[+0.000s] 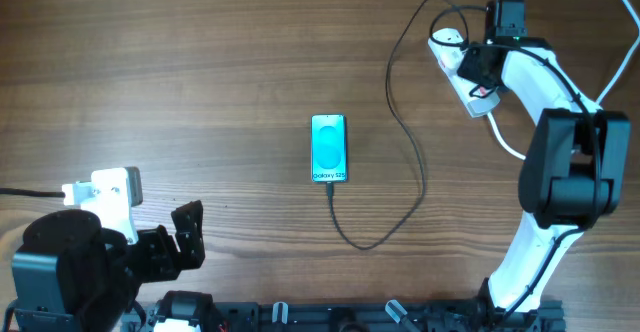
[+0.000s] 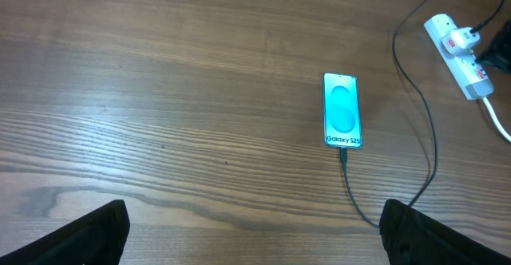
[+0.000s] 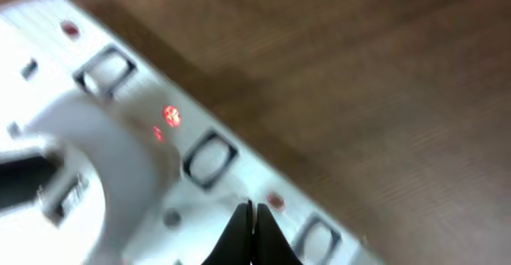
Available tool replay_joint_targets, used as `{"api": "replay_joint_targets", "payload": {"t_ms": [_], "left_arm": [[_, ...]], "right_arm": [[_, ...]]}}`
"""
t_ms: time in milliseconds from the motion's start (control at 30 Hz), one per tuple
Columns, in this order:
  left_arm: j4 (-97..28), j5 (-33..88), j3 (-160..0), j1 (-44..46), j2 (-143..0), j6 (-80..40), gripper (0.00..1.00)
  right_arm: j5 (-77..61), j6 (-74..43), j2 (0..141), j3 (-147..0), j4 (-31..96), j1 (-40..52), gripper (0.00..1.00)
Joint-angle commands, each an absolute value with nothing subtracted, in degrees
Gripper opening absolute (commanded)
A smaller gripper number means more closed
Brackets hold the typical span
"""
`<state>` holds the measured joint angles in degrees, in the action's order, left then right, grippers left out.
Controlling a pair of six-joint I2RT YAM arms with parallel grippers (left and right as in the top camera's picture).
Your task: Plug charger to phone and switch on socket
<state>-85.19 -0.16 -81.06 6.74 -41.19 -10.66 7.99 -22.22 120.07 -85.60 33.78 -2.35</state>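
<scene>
Right end effector (image 3: 247, 214): fingers pressed together into a single dark point, holding nothing. In the right wrist view, the tip sits at lower centre against the top face of the white elongated multi-outlet power strip (image 3: 239, 177). It's between two square rocker switches and just beside a small red mark. That view is blurred, so we can't confirm actual contact. A red spot (image 3: 170, 115) glows on the strip beside the white plug block (image 3: 76, 181), which is seated in an outlet at the left of the frame.

Overhead, the strip (image 1: 462, 84) lies at upper right of the brown wood-grain surface (image 1: 150, 72), partly covered by the right arm.

Left end effector (image 1: 188, 232): fingers spread wide, holding nothing, parked at lower left of the overhead frame, well away from everything.

The small smartphone with the cyan "Galaxy S25" screen (image 1: 329, 149) lies flat at centre. The thin black charger cable (image 1: 420, 172) meets the phone's bottom edge. It loops down, then right and up to the plug at the strip.
</scene>
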Motion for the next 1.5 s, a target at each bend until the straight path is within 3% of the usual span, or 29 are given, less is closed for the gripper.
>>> {"api": "replay_joint_targets", "payload": {"t_ms": [0, 300, 900, 1467], "left_arm": [[-84.5, -1.2, -81.0, 6.9, -40.4, -10.8, 1.0], [-84.5, -2.1, -81.0, 6.9, -35.2, -10.8, 1.0], [-84.7, -4.0, -80.8, 6.8, -11.4, -10.8, 1.0], [-83.2, -5.7, -76.3, 6.0, -2.0, -11.0, 1.0]], "right_arm": [[8.6, -22.5, 116.8, -83.8, 36.1, -1.4, 0.04], [8.5, -22.5, 107.2, -83.8, 39.7, -1.3, 0.04], [8.5, -21.0, 94.6, -83.8, 43.6, 4.4, 0.04], [7.7, -20.9, 82.0, -83.8, 45.5, 10.0, 0.04]]}}
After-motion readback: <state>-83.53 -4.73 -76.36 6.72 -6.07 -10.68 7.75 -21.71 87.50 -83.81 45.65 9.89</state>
